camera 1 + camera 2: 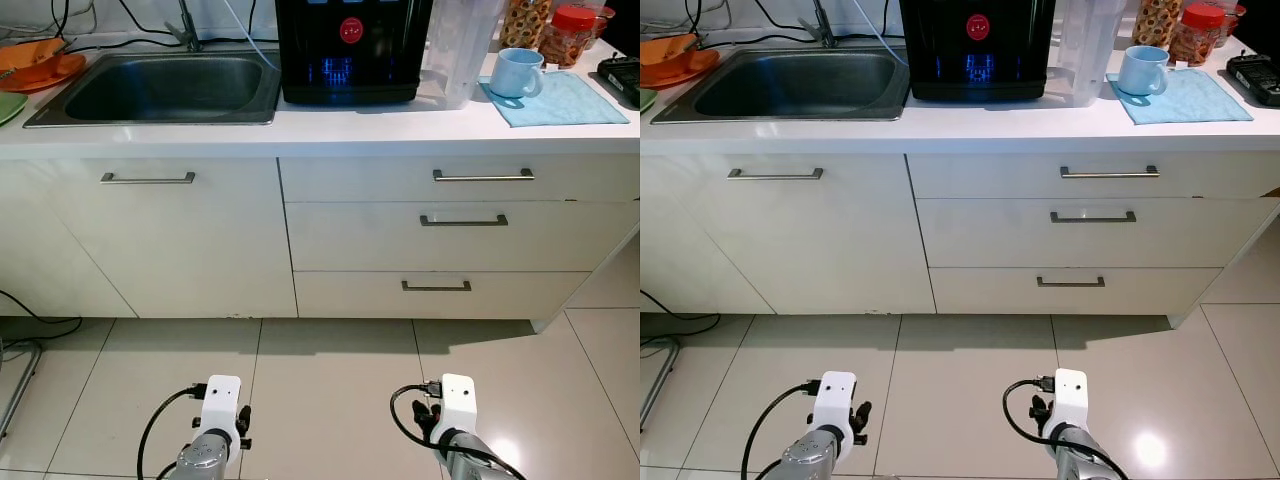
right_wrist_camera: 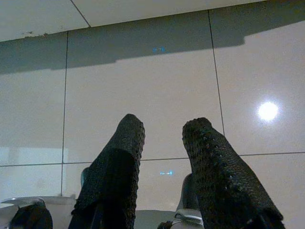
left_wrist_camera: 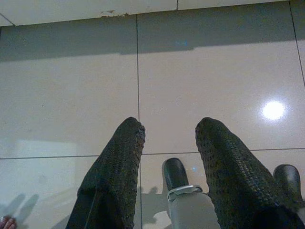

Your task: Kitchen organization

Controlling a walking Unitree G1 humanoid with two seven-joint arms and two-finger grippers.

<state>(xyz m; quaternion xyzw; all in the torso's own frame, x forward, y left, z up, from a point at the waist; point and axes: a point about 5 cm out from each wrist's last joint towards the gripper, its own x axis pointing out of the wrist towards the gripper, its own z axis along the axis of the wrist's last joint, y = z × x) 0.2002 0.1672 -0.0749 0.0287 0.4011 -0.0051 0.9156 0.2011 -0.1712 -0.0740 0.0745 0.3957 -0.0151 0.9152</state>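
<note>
White counter (image 1: 330, 128) held our blue mug (image 1: 518, 72) on a blue cloth (image 1: 565, 100), right of the sink (image 1: 165, 88). Left gripper (image 3: 167, 131) and right gripper (image 2: 162, 129) hung spread, empty, probably idle.

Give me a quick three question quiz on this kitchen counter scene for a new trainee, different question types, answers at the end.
1. True or false: the blue mug stands on the light blue cloth.
2. Multiple choice: what sits between the sink and the mug? A) a toaster B) a black water dispenser C) a kettle
3. Fill in: both the left gripper and the right gripper hang low over the tiled ____, fingers apart.

Key: 1 true; 2 B; 3 floor.
</note>
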